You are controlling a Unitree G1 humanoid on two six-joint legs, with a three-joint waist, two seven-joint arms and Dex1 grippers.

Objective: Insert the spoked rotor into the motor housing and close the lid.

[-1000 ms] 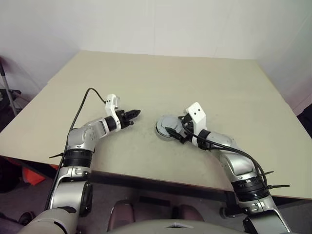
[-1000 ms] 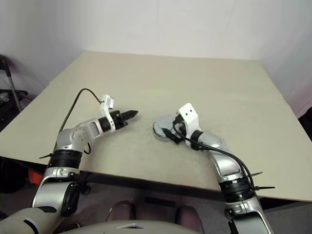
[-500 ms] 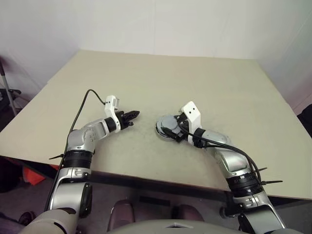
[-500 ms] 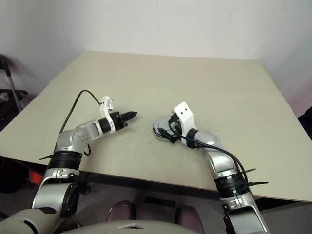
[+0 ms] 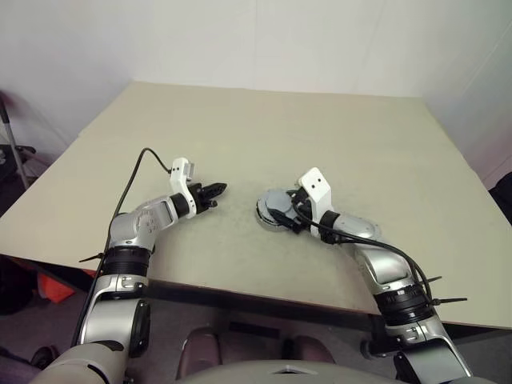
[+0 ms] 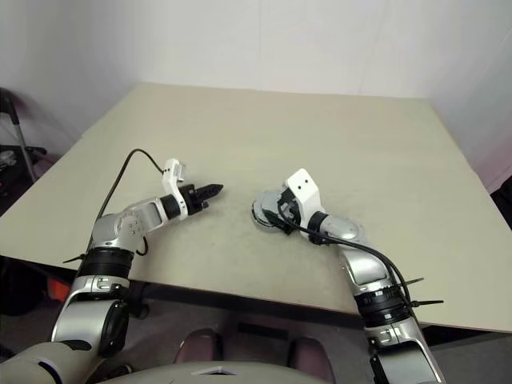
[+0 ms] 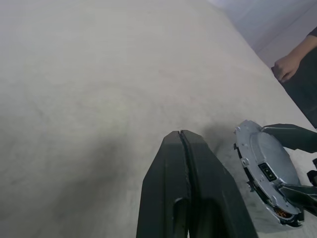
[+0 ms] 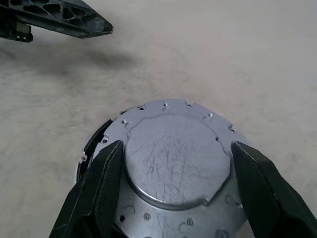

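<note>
The lid (image 8: 176,158), a dull grey round cap with a notched, drilled edge, lies on the motor housing (image 7: 280,212), where a bit of copper coil shows under its rim. The stack rests on the table's near middle (image 5: 270,210). My right gripper (image 8: 177,148) reaches over it from the right, one finger against each side of the lid's raised centre. My left gripper (image 5: 218,190) hovers a short way to the left of the stack, shut and empty, pointing at it. The spoked rotor is hidden.
The beige table (image 5: 264,136) stretches wide behind and to both sides of the stack. Its front edge runs close under both arms. A person's hand (image 7: 285,67) shows beyond the table's right side. A black cable (image 5: 144,160) loops over my left forearm.
My right wrist has edged slightly closer over the lid. The left arm and the stack have kept still.
</note>
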